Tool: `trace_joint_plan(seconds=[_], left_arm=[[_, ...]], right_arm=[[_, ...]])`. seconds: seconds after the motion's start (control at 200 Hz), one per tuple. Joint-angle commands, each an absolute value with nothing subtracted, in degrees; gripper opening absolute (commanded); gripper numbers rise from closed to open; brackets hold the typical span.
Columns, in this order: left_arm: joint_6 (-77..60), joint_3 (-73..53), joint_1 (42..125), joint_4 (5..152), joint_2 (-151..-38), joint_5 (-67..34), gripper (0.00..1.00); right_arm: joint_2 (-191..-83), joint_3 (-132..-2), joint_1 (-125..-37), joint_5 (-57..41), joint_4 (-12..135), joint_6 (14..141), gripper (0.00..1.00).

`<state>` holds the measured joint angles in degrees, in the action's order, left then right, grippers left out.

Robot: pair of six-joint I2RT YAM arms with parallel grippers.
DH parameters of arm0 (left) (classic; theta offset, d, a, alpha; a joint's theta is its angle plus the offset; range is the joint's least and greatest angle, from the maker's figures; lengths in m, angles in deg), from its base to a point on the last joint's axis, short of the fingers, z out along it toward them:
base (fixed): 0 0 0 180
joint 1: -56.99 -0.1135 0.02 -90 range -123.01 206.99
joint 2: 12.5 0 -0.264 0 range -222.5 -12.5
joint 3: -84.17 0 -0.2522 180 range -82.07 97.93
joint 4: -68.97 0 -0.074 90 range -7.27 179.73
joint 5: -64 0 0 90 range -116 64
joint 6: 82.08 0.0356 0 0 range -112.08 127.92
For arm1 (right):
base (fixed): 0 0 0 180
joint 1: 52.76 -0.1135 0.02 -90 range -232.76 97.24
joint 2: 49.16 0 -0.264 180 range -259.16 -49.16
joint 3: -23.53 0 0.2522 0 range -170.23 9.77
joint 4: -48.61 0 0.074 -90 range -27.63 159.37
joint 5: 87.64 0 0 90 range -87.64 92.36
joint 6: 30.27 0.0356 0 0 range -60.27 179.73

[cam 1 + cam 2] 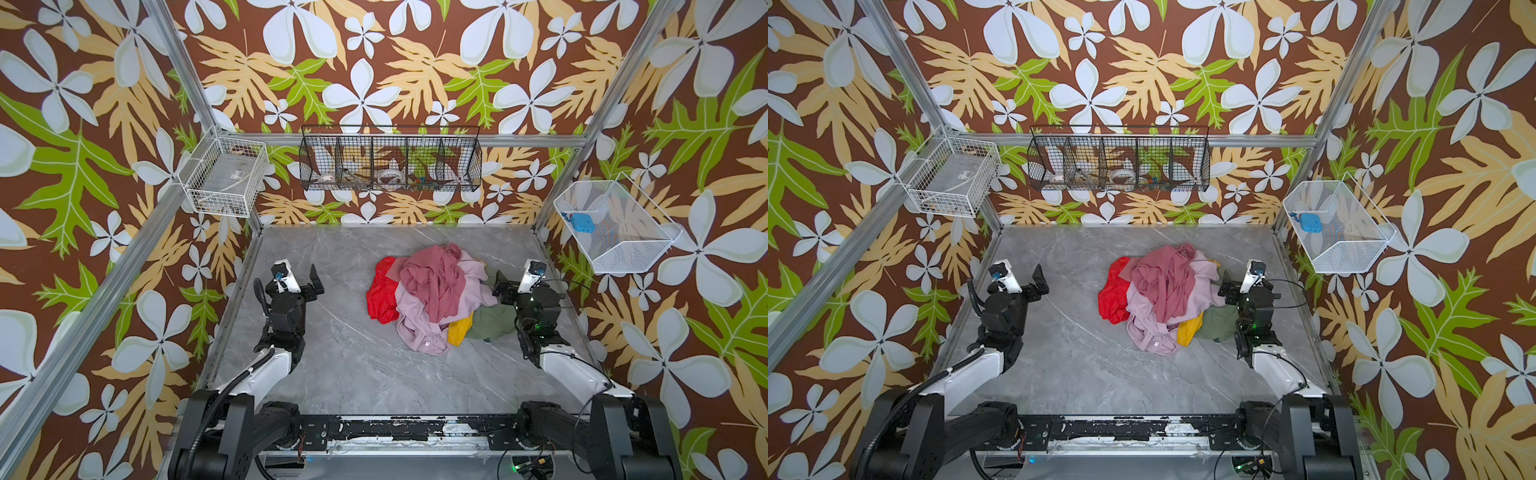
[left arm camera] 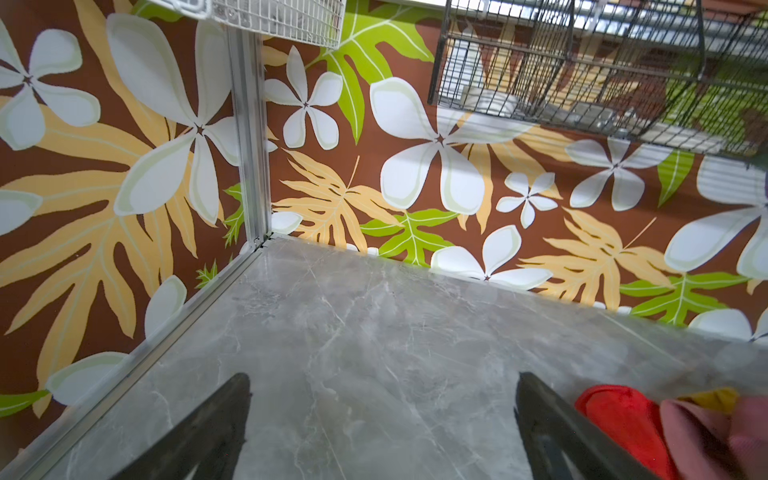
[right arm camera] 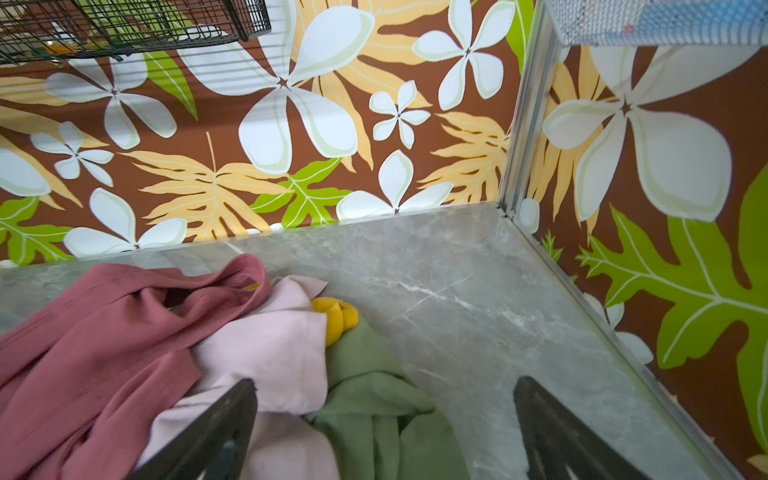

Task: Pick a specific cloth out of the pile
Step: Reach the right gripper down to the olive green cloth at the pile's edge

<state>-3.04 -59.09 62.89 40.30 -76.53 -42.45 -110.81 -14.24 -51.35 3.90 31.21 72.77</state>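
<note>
- Where the pile thins out on its right side, the cloth, a muted olive green, lies partly under a lilac cloth and just beside a mustard cloth; its near part spreads onto the grey table.
- In the right wrist view the cloth shows in soft folds, with a knot of the mustard cloth touching one edge.
- A rose cloth drapes over the top of the pile; a red cloth sticks out on its left side.
- The right gripper hangs at the pile's right edge, jaws spread wide and gripping nothing; one finger sits over the lilac cloth, the other over bare table, the olive fabric between them; whether a finger touches fabric cannot be told.
- The left gripper stands well apart from the pile over bare table, jaws wide apart and holding nothing.
- A black wire basket hangs on the back wall.
</note>
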Motion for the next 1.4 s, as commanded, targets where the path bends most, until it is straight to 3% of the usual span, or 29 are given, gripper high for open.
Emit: trace_joint_plan(seconds=[0.0, 0.14, 0.34, 0.445, 0.616, 0.831, 1.081, 1.311, 1.396], left_arm=[[-11.7, -58.9, 62.9, 49.4, -74.2, -40.2, 1.00], [-15.1, -59.2, 64.2, 50.9, -72.8, -38.8, 1.00], [-15.3, -60.7, 66.7, 52.6, -70.9, -39.5, 1.00], [-14.3, -61.3, 67.6, 53.1, -70.1, -38.8, 1.00], [-12.3, -60.8, 70.5, 54.6, -70.7, -37.6, 1.00], [-11.2, -60.6, 72.6, 54.8, -71.5, -37.7, 1.00], [-10.0, -59.0, 73.9, 55.6, -74.0, -36.9, 1.00], [-9.9, -57.5, 76.1, 56.9, -75.6, -38.7, 1.00], [-10.3, -57.3, 76.2, 56.9, -76.1, -38.8, 1.00]], right_arm=[[-106.5, -13.9, -51.2, 2.2, 41.8, 81.5, 0.98], [-103.9, -13.8, -49.4, -3.7, 48.3, 89.6, 0.98], [-103.5, -12.2, -41.8, -10.9, 56.0, 95.9, 0.90], [-105.1, -10.7, -36.5, -18.0, 55.9, 99.0, 0.83], [-108.9, -11.4, -36.5, -23.7, 59.8, 97.7, 0.69], [-108.7, -11.0, -38.7, -21.5, 64.6, 97.0, 0.67], [-119.3, -16.0, -43.4, -17.4, 65.6, 95.5, 0.62], [-125.2, -17.3, -43.4, -16.0, 63.7, 96.3, 0.43], [-125.0, -16.4, -43.4, -15.5, 61.8, 96.4, 0.25]])
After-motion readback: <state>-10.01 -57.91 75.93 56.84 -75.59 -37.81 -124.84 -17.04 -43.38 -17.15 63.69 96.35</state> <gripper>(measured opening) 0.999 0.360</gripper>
